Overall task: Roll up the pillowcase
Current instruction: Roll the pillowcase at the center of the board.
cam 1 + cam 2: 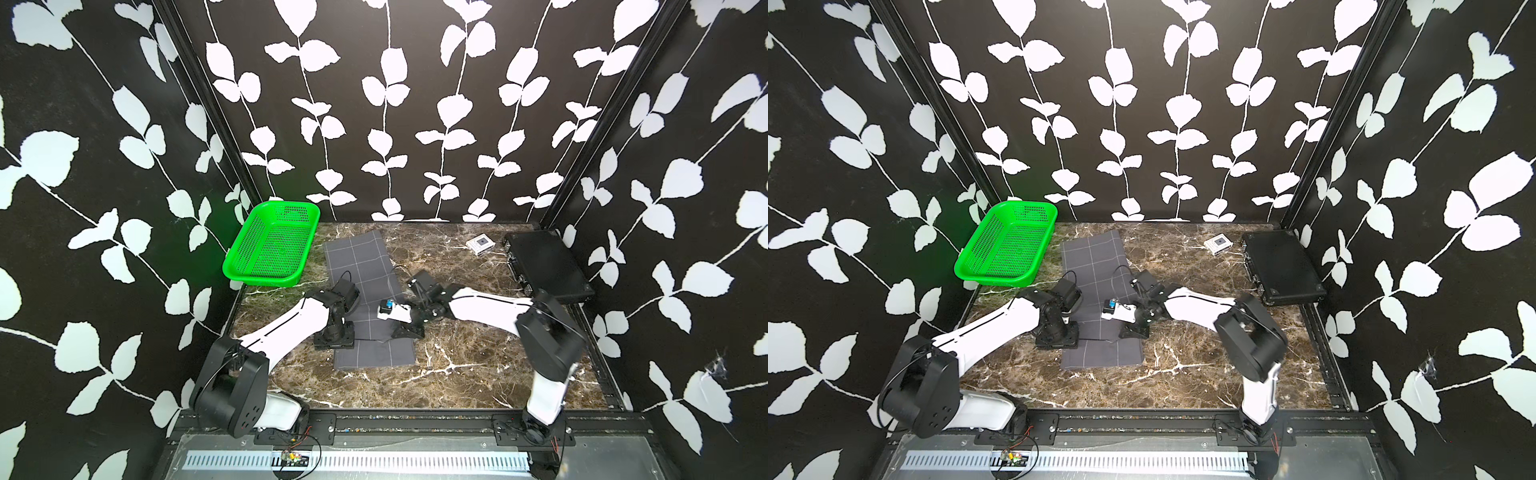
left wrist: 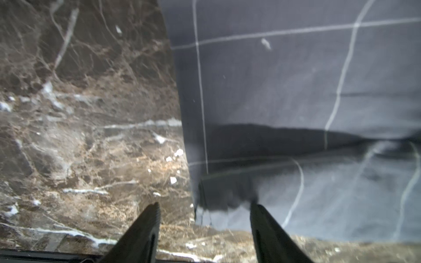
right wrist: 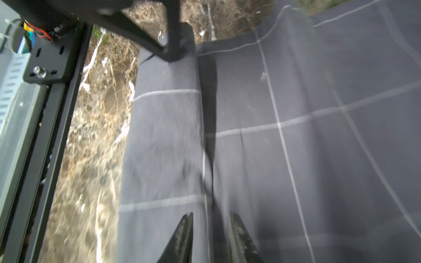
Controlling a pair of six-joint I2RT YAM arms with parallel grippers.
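Pincer L [image 2: 205, 204] agape | pincer R [image 3: 211, 213] slightly open | pillowcase [image 1: 357, 257] long axis front-back

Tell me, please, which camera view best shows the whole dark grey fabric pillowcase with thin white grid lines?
Both top views: the pillowcase lies visible end to end as one long strip, partly hidden mid-length. The left wrist view shows only one blurred edge and corner; the right wrist view shows only a close-up fold.

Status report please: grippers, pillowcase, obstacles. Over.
Left gripper open at pillowcase edge. Right gripper slightly open over near-end fold. Pillowcase mostly flat strip. Green basket close beside far end.
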